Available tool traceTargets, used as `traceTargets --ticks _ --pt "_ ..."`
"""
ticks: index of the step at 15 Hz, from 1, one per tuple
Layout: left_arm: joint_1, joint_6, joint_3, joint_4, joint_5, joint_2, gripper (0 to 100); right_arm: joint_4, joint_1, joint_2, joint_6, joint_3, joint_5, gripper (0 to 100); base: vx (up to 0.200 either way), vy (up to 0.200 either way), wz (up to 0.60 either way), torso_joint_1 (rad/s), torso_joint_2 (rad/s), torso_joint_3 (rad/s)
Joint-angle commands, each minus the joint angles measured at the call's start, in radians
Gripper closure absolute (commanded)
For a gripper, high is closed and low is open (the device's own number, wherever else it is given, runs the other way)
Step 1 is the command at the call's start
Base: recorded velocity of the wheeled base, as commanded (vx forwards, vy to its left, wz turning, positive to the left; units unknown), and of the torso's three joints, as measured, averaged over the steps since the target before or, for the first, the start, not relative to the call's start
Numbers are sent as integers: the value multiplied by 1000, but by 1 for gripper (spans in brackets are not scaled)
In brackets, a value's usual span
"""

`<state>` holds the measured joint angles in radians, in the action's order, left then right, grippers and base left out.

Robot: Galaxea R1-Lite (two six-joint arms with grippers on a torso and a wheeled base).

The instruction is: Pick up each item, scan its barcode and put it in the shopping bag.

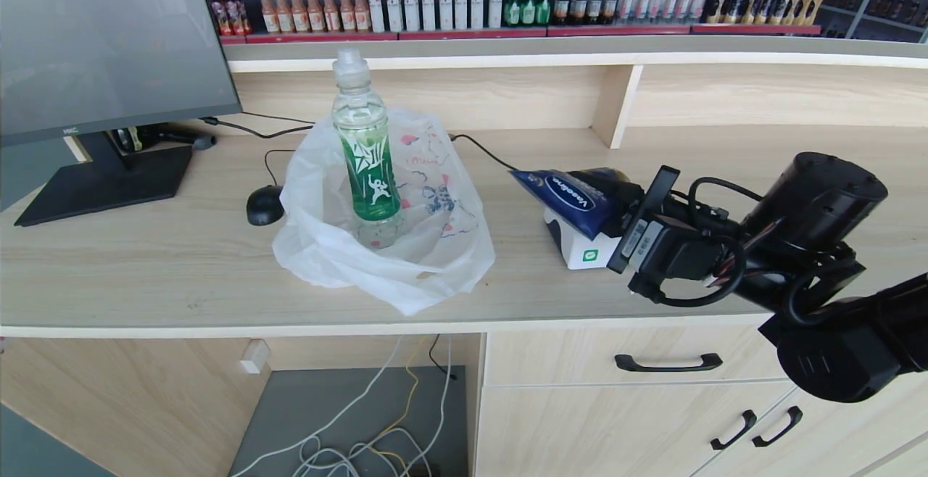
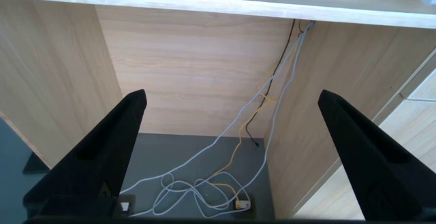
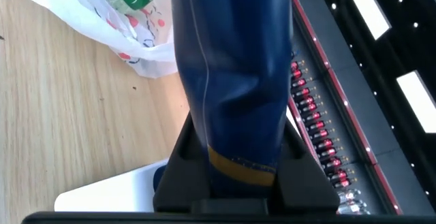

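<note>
While in right tool [image 1: 625, 209], tube [image 1: 569, 198] over white box [image 1: 580, 252], beside bag [image 1: 319, 245].

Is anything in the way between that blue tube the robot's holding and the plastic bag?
Nothing visible: only bare counter lies between the tube and the bag. A green bottle stands upright inside the bag.
</note>
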<state>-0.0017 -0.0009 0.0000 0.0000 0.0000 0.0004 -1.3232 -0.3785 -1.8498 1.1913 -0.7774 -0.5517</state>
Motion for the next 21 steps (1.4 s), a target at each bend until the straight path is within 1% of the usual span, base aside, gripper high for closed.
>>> traceTargets --ticks 1,8,21 --pt "0 -1 0 0 0 0 0 -1 1 0 5 7 -1 100 0 0 0 0 0 0" --pt "0 1 0 0 0 0 0 -1 36 -5 8 -2 1 100 0 0 0 0 0 0" --pt "0 1 0 0 0 0 0 -4 24 -28 7 -20 7 100 0 0 0 0 0 0"
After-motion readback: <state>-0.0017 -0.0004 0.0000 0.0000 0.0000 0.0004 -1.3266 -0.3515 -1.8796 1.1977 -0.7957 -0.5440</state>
